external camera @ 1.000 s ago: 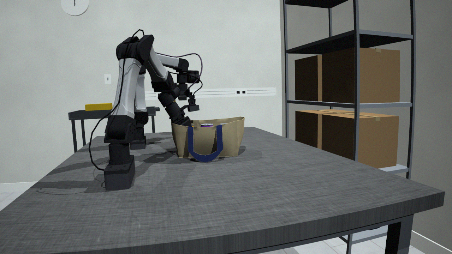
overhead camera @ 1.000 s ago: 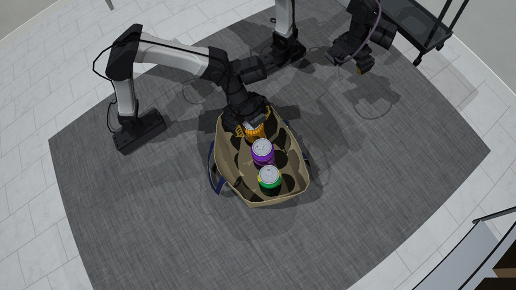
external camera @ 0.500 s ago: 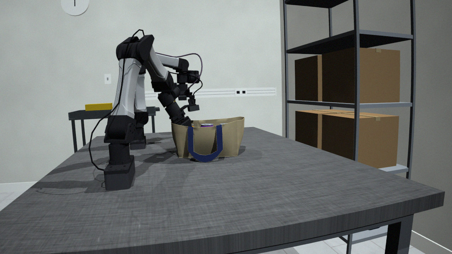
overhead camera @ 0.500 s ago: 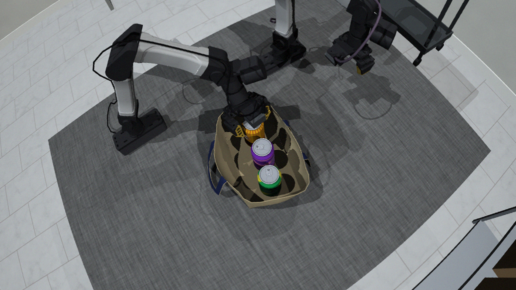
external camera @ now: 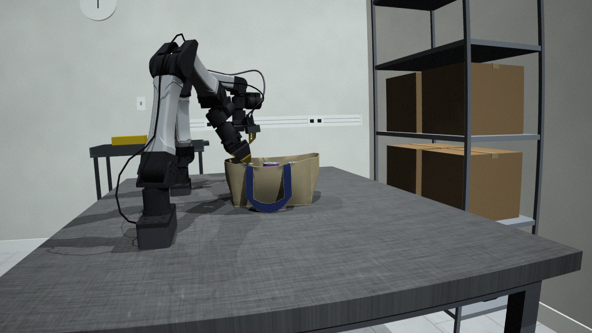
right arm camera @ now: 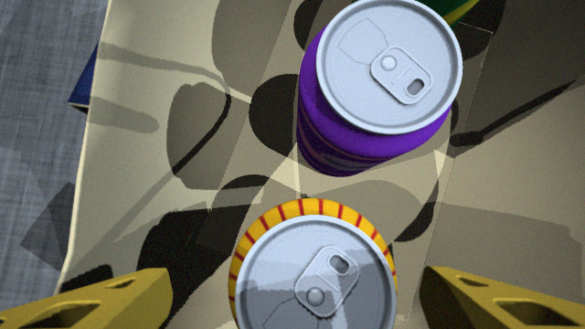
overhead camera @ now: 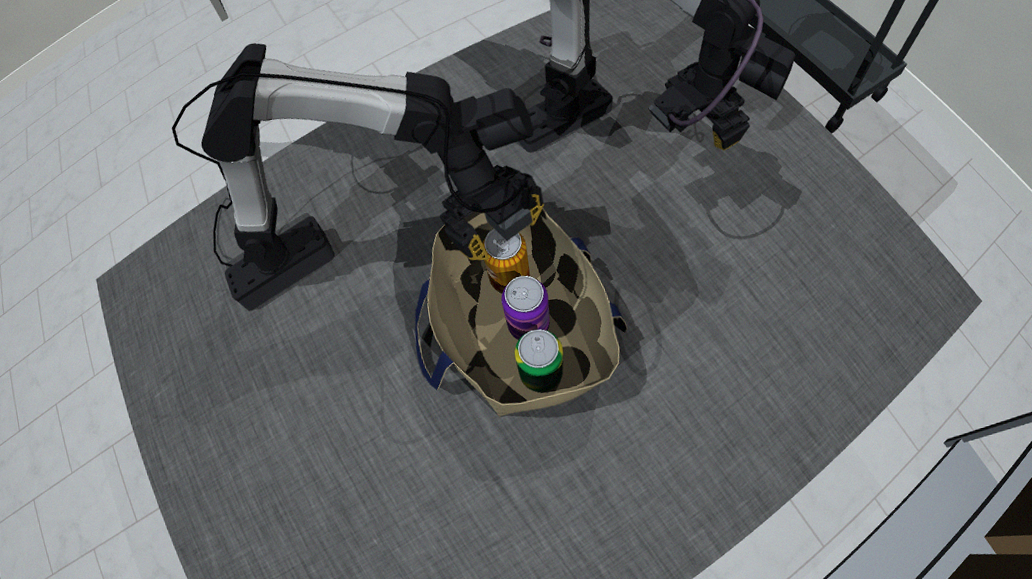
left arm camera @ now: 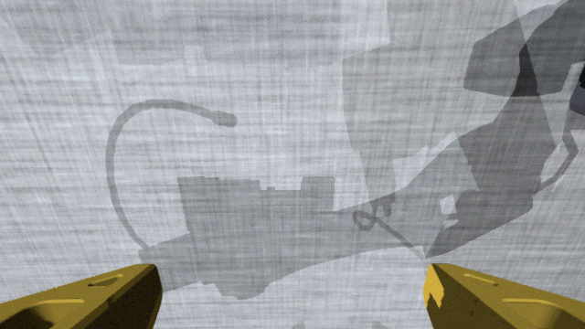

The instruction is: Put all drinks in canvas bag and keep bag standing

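The tan canvas bag (overhead camera: 451,315) (external camera: 237,182) (right arm camera: 146,27) stands open with its walls up. In a row on its floor stand three upright cans: an orange-yellow striped can (overhead camera: 508,268) (right arm camera: 311,206), a purple can (overhead camera: 527,314) (right arm camera: 384,145) and a green can (overhead camera: 540,369) (right arm camera: 439,5). My right gripper (overhead camera: 506,227) (external camera: 246,158) (right arm camera: 295,280) is open at the bag's rim, with its fingers on either side of the orange can's lid, apart from it. My left gripper (overhead camera: 718,140) (external camera: 252,137) (left arm camera: 292,277) is open and empty, high over the table, away from the bag.
The bag's blue handles (overhead camera: 434,371) (external camera: 268,206) hang down outside its long walls. The grey table (overhead camera: 332,494) (external camera: 351,256) carries both arm bases. A dark cart (overhead camera: 820,46) and a shelf rack with boxes (external camera: 492,182) stand beyond the table.
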